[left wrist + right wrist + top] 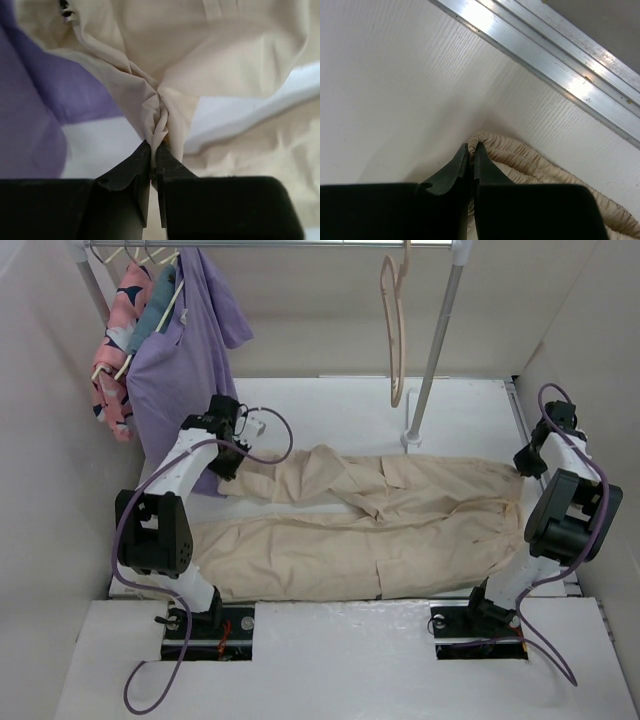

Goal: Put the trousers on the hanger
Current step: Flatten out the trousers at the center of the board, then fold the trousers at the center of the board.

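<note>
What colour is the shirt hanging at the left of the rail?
The shirt is plain purple, best seen in the top external view.

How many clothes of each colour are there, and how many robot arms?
Cream-beige trousers: 1
Purple shirt: 1
Pink patterned garment: 1
Blue-grey garment, of which only a strip shows: 1
Robot arms, left arm and right arm: 2
Total: 6

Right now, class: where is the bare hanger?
In the top view, the hanger hangs from the rail, right of centre, just left of the upright pole, beyond the trousers.
</note>
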You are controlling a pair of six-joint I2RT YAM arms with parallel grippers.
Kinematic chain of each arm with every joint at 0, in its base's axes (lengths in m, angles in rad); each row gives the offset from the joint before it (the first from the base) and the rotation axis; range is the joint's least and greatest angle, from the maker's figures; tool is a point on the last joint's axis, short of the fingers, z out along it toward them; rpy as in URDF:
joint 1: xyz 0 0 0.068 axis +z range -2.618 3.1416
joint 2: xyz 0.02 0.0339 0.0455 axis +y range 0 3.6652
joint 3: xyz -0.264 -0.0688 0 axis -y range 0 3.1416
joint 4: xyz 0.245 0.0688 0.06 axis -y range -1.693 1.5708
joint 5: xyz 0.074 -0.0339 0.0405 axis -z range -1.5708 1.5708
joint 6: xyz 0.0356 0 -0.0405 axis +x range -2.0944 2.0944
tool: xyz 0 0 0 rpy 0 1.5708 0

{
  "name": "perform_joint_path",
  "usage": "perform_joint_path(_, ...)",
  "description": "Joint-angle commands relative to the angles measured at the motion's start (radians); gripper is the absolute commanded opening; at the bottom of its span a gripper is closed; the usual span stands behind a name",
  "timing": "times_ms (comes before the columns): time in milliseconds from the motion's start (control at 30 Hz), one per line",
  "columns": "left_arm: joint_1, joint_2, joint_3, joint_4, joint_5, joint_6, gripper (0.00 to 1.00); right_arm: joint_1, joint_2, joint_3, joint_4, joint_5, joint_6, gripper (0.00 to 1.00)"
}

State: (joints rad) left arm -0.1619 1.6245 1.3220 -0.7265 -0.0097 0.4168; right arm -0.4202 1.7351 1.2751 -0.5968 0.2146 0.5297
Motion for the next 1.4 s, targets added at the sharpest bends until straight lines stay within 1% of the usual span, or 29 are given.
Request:
perform_joint_path(0, 0.001, -0.032, -0.029, -0.168, -0.007, 0.120, 0.05, -0.005, -0.014, 0.069, -0.008, 0.075, -0.014, 0.00)
perform_joint_path(67, 0.001, -0.032, -0.059, -0.223, -0.036, 0.161, 0.06, -0.005, -0.014, 0.095, -0.017, 0.089, -0.014, 0.00)
perform_joint_path(233, 0.001, -0.023, -0.083, -0.336, -0.163, 0.260, 0.06, -0.005, -0.014, 0.164, -0.055, 0.146, -0.014, 0.00)
perform_joint_path(267, 0.001, -0.012, -0.083, -0.365, -0.164, 0.287, 0.11, -0.005, -0.014, 0.176, -0.055, 0.160, -0.014, 0.00)
perform_joint_path(300, 0.001, -0.012, -0.067, -0.381, -0.151, 0.298, 0.28, -0.005, -0.014, 0.176, -0.055, 0.160, -0.025, 0.00)
perform_joint_path(333, 0.001, -0.002, -0.052, -0.392, -0.132, 0.298, 0.39, -0.005, -0.014, 0.176, -0.055, 0.160, -0.025, 0.00)
perform_joint_path(367, 0.001, -0.002, -0.031, -0.392, -0.104, 0.298, 0.45, -0.005, -0.014, 0.176, -0.055, 0.160, -0.034, 0.00)
perform_joint_path(400, 0.010, 0.012, 0.033, -0.405, -0.064, 0.298, 0.50, -0.005, -0.003, 0.176, -0.055, 0.160, -0.034, 0.00)
perform_joint_path(433, 0.010, 0.047, 0.159, -0.406, 0.091, 0.259, 0.59, -0.005, 0.024, 0.176, -0.055, 0.160, -0.045, 0.00)
perform_joint_path(467, 0.010, 0.048, 0.160, -0.406, 0.093, 0.258, 0.59, -0.005, 0.024, 0.176, -0.055, 0.160, -0.045, 0.00)
perform_joint_path(500, 0.022, 0.061, 0.207, -0.406, 0.129, 0.245, 0.60, -0.005, 0.033, 0.187, -0.055, 0.160, -0.054, 0.00)
perform_joint_path(533, 0.022, 0.095, 0.297, -0.395, 0.163, 0.229, 0.60, -0.005, 0.043, 0.187, -0.055, 0.160, -0.054, 0.00)
perform_joint_path(567, 0.022, 0.110, 0.334, -0.386, 0.218, 0.214, 0.60, -0.005, 0.056, 0.196, -0.055, 0.160, -0.066, 0.00)
perform_joint_path(600, 0.022, 0.126, 0.362, -0.370, 0.232, 0.180, 0.60, -0.005, 0.057, 0.196, -0.055, 0.160, -0.066, 0.00)
perform_joint_path(633, 0.022, 0.139, 0.394, -0.317, 0.232, 0.156, 0.60, -0.005, 0.072, 0.207, -0.055, 0.160, -0.066, 0.00)
perform_joint_path(667, 0.012, 0.168, 0.395, -0.288, 0.232, 0.136, 0.60, 0.010, 0.087, 0.219, -0.055, 0.160, -0.079, 0.00)
perform_joint_path(700, 0.012, 0.185, 0.405, -0.259, 0.197, 0.119, 0.60, 0.011, 0.096, 0.219, -0.055, 0.172, -0.079, 0.00)
perform_joint_path(733, 0.012, 0.202, 0.405, -0.228, 0.168, 0.079, 0.60, 0.039, 0.096, 0.231, -0.055, 0.172, -0.092, 0.00)
perform_joint_path(767, 0.012, 0.246, 0.414, -0.190, 0.136, 0.060, 0.60, 0.049, 0.112, 0.242, -0.044, 0.172, -0.106, 0.00)
perform_joint_path(800, 0.012, 0.271, 0.425, -0.189, 0.085, 0.047, 0.60, 0.049, 0.127, 0.242, -0.044, 0.181, -0.106, 0.00)
perform_joint_path(867, 0.012, 0.314, 0.457, -0.189, 0.047, 0.028, 0.60, 0.058, 0.139, 0.260, -0.044, 0.181, -0.106, 0.00)
perform_joint_path(900, 0.012, 0.349, 0.457, -0.189, 0.034, 0.028, 0.60, 0.058, 0.150, 0.260, -0.044, 0.181, -0.106, 0.00)
perform_joint_path(967, 0.024, 0.373, 0.457, -0.180, 0.001, 0.028, 0.60, 0.037, 0.162, 0.285, -0.035, 0.158, -0.106, 0.00)
perform_joint_path(1067, 0.048, 0.397, 0.437, -0.146, -0.062, 0.048, 0.61, 0.037, 0.192, 0.319, -0.035, 0.126, -0.106, 0.00)
perform_joint_path(1100, 0.058, 0.397, 0.416, -0.130, -0.076, 0.048, 0.61, 0.037, 0.192, 0.329, -0.035, 0.115, -0.106, 0.00)
perform_joint_path(1233, 0.079, 0.449, 0.416, -0.106, -0.111, 0.080, 0.63, 0.037, 0.213, 0.343, -0.035, 0.106, -0.106, 0.00)
perform_joint_path(1267, 0.090, 0.449, 0.416, -0.117, -0.128, 0.080, 0.63, 0.037, 0.213, 0.343, -0.035, 0.106, -0.115, 0.00)
perform_joint_path(1367, 0.113, 0.469, 0.395, -0.151, -0.116, 0.080, 0.63, 0.037, 0.213, 0.343, -0.035, 0.115, -0.116, 0.00)
